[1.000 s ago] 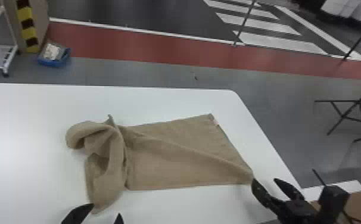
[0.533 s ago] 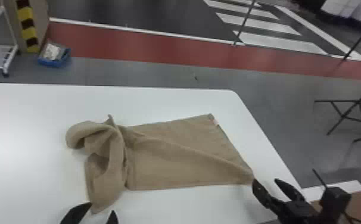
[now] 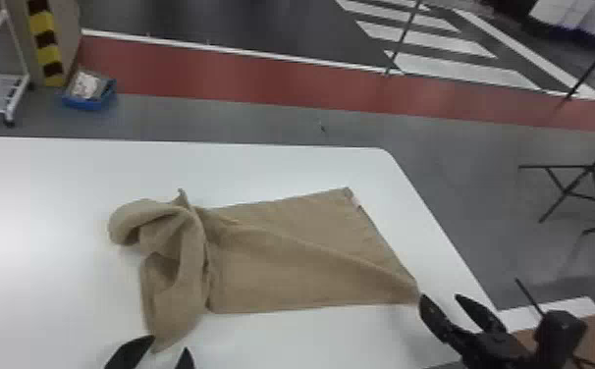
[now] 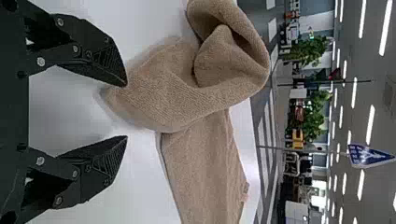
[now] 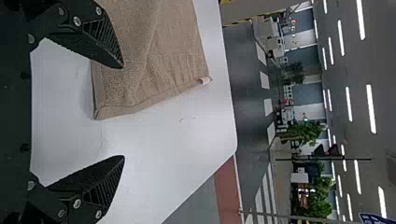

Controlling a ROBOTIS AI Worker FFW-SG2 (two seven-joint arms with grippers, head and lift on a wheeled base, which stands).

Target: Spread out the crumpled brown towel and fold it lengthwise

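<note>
Clock centred on the towel, twelve pointing away from the robot. Item, left end effector: waiting at seven o'clock, released, its two fingers standing apart beside the heaped end. Item, right end effector: waiting at four o'clock, also spread and gripping nothing, one finger lying close by the near corner. Item, brown towel: resting on the white surface, its heaped end bunching at nine o'clock, its flatter part running towards three, a diagonal ridge crossing it. Handling: probably weighing little, draping softly, gripping well by its nap, hardly risking damage; the loose tip of the heap at seven is offering the best hold, the near corner at four the other. Alteration since the earlier views: the left fingers are drawing slightly nearer each other; the towel and right end effector are keeping their places.
</note>
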